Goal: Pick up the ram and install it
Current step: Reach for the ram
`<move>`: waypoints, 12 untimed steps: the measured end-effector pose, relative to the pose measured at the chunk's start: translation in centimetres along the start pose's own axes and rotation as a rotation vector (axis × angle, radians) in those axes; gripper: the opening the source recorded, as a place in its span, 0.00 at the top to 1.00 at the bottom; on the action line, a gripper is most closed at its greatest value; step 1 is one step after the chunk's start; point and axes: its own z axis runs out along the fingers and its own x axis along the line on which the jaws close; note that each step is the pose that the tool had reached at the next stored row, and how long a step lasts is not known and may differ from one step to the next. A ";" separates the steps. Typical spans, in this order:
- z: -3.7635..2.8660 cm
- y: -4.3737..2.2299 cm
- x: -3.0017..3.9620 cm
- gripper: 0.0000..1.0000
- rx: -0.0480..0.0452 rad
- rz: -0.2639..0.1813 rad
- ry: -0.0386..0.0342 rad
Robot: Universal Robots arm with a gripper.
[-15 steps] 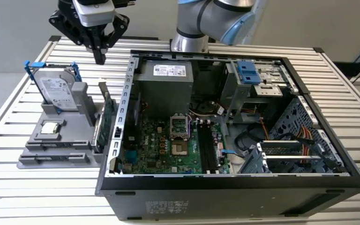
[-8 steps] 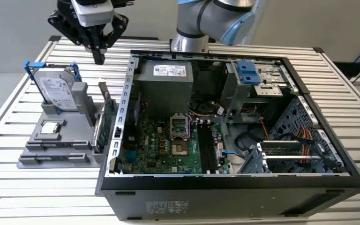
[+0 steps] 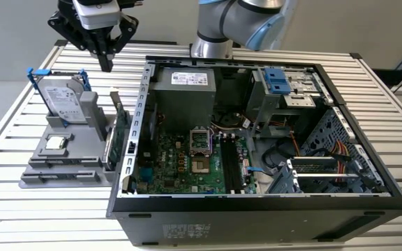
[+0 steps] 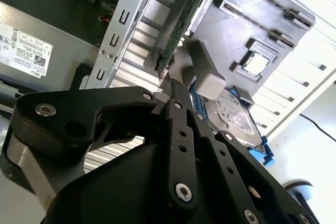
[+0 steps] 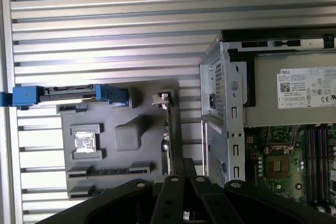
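Observation:
The ram [image 3: 122,133] is a slim dark stick standing on edge in the low slots at the near end of a grey holder [image 3: 61,175] close against the open computer case [image 3: 341,125]. In both wrist views I see it edge-on, as a thin dark strip [image 5: 167,129]. My gripper [image 3: 106,65] hangs high above the far end of the holder, fingers pointing down, shut and holding nothing. Its black fingers meet at a tip [image 4: 169,85], which lies over the green expansion card's line in the first wrist view [image 5: 184,165]. Black memory slots [image 3: 230,162] lie on the motherboard inside the case.
A silver hard drive in a blue frame [image 3: 65,102] stands at the holder's far end, and a small square processor chip [image 3: 56,142] lies in its middle. The power supply [image 3: 183,89] and drive cage [image 3: 285,86] fill the case's far side. The arm's base [image 3: 211,42] stands behind the case.

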 end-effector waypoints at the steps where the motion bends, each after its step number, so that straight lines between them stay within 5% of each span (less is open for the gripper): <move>1: 0.00 -0.01 0.11 1.00 0.0001 0.000 0.0001; 12: 0.00 -0.10 1.56 1.00 0.0000 0.000 0.0000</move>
